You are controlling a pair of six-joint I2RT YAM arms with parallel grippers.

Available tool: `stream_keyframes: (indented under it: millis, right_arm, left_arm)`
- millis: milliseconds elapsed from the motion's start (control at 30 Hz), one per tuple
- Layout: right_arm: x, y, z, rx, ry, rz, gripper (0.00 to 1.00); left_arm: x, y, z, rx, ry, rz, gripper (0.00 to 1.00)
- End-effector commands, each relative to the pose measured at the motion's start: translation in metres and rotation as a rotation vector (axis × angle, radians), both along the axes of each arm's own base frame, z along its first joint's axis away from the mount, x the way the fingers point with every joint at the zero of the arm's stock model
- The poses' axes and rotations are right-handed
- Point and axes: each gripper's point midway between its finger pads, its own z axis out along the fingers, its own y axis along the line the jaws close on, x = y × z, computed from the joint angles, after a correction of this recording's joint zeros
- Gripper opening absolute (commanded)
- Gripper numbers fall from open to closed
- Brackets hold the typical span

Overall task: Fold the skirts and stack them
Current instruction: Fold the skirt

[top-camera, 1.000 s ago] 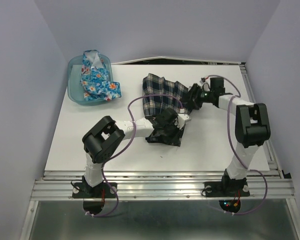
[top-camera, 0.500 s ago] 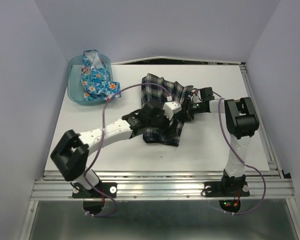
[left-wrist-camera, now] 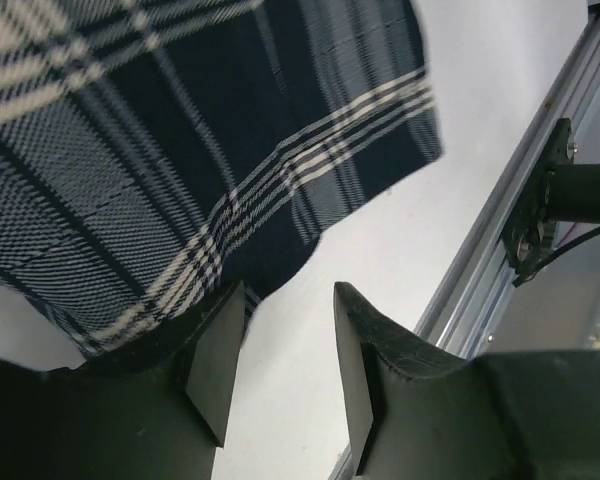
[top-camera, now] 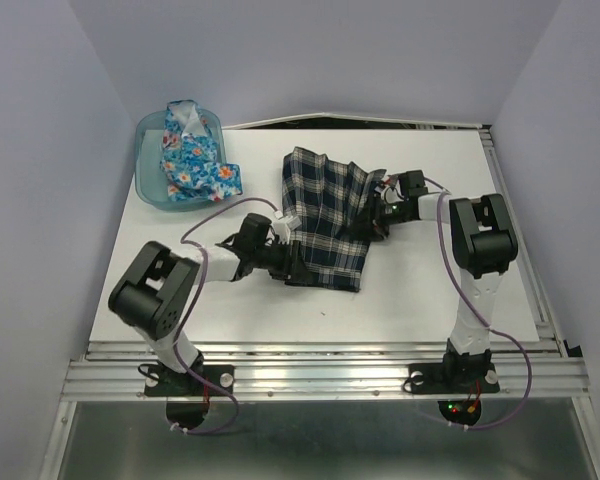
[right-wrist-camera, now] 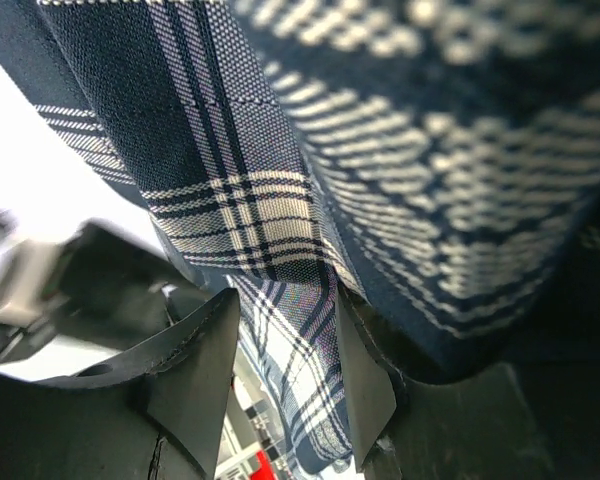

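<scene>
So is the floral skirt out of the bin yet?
No. The floral skirt still sits bunched in the bin, one end draped over its rim; neither arm is near it.

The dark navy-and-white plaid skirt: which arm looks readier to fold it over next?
Probably the right: its gripper is over the dark navy-and-white plaid skirt, its jaws apart, while the left gripper sits open and empty beside the hem.

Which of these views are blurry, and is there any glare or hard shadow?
Top view: sharp, evenly lit, no glare, only soft shadows. Left wrist: plaid skirt crisp, rail beyond slightly soft. Right wrist: cloth between the fingers sharp, the upper right blurred, the left washed out white.
</scene>
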Motion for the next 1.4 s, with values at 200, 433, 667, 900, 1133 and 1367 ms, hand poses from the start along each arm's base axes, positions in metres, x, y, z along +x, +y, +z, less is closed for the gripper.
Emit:
stream_keyframes:
  millis: [200, 433, 667, 900, 1133, 1367]
  right_arm:
    - [0.026, -0.019, 0.048, -0.152, -0.191, -0.027, 0.56]
    - [-0.013, 0.021, 0.106, 0.022, -0.232, 0.082, 0.57]
    - [-0.049, 0.035, 0.026, 0.010, -0.097, 0.159, 0.54]
    - [-0.066, 0.021, -0.040, -0.095, -0.044, 0.208, 0.52]
    - [-0.093, 0.011, -0.058, -0.146, -0.020, 0.278, 0.52]
    - [-0.117, 0.005, -0.055, -0.140, 0.007, 0.342, 0.53]
  left_arm:
    - [0.011, -0.003, -0.062, 0.032, 0.231, 0.059, 0.41]
    - [0.018, 0.004, -0.064, 0.078, 0.178, 0.083, 0.41]
    - [0.024, -0.003, -0.029, 0.020, 0.086, 0.057, 0.43]
    - [0.041, -0.012, 0.070, -0.124, -0.203, 0.015, 0.52]
    - [0.127, -0.033, 0.156, -0.204, -0.422, 0.095, 0.54]
    - [0.234, -0.052, 0.109, -0.216, -0.308, 0.221, 0.53]
